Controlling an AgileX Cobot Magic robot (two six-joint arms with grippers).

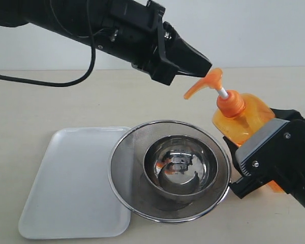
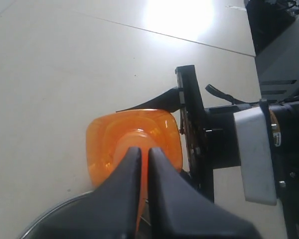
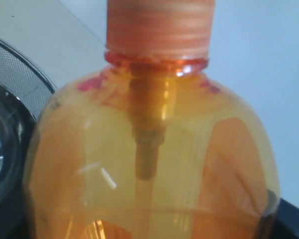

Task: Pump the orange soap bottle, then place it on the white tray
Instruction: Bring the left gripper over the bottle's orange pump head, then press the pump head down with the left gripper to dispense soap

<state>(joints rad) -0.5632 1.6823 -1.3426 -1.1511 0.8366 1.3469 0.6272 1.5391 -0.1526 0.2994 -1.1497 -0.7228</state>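
The orange soap bottle [image 1: 244,118], tall translucent orange plastic with an orange pump head [image 1: 206,84] and white stem, leans just right of the round steel mesh strainer [image 1: 123,152], which cradles a shiny steel bowl [image 1: 180,170]. Nearest, the flat white rectangular plastic tray [image 1: 66,188] lies left of the strainer, partly under its rim. The right gripper [image 1: 254,129] clamps the bottle's lower body. Behind the strainer, the left gripper [image 1: 206,66], fingers pressed together, meets the raised pump head. The bottle looks light, smooth, probably slippery and slightly squeezable; its flat sides low down suit gripping best.
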